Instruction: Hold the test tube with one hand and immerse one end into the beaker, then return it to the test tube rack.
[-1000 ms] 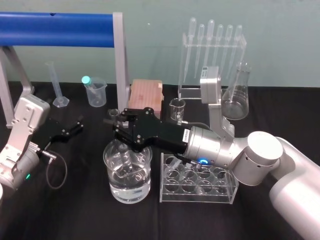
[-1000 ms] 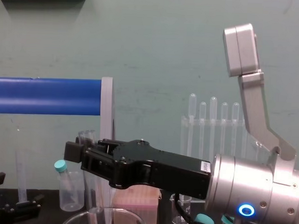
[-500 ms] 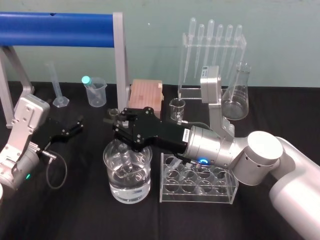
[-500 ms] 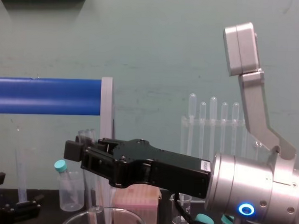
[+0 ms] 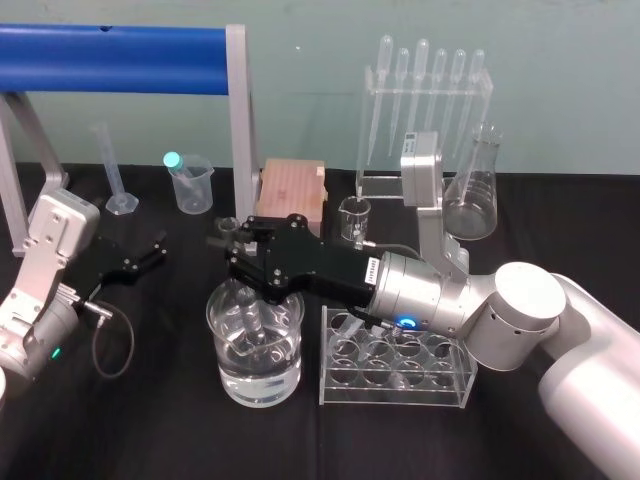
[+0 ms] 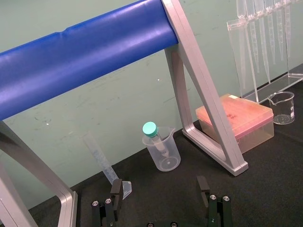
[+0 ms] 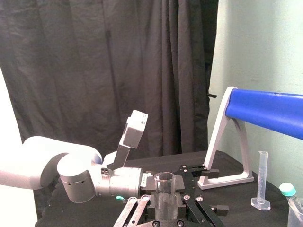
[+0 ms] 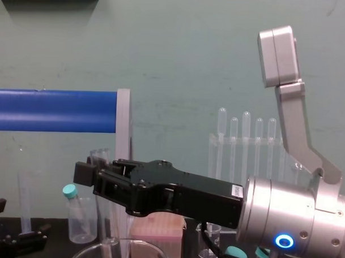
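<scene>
In the head view the middle length of the test tube [image 5: 252,322] is covered by the black body of the right gripper [image 5: 236,264], so that only its rim and, through the wall of the beaker [image 5: 258,385], its lower end are seen; the rear edge of the rack [image 5: 400,385] is partly hidden by the same arm. In the chest view the beaker is cut off by the bottom edge, and in the right wrist view the tube is cut off just below its rim. In the left wrist view the left gripper [image 6: 159,183] is cut off below its fingertips.
</scene>
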You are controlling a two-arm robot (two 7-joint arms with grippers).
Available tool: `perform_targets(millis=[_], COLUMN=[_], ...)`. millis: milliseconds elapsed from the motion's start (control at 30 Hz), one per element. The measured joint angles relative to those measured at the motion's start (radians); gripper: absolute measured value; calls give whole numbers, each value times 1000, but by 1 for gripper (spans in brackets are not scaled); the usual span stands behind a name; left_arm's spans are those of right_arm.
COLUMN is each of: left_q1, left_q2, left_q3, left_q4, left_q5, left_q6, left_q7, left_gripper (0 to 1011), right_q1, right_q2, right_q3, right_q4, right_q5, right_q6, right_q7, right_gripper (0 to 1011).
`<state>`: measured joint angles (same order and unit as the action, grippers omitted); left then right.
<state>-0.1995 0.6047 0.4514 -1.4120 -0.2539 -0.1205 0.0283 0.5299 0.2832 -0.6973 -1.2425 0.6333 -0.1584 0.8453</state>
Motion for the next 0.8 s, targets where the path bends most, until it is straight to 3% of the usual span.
perform_targets(millis=[800], left_q1=[0], left_q2=[0], left_q3=[0], left_q4=[0], left_q5=[0], left_q6=[0], left_q7=[0], left_gripper=[1000], right_q1=[0], right_q2=[0], right_q3=[0], right_q4=[0], right_q5=[0], right_q6=[0], right_q7=[0], right_gripper=[227])
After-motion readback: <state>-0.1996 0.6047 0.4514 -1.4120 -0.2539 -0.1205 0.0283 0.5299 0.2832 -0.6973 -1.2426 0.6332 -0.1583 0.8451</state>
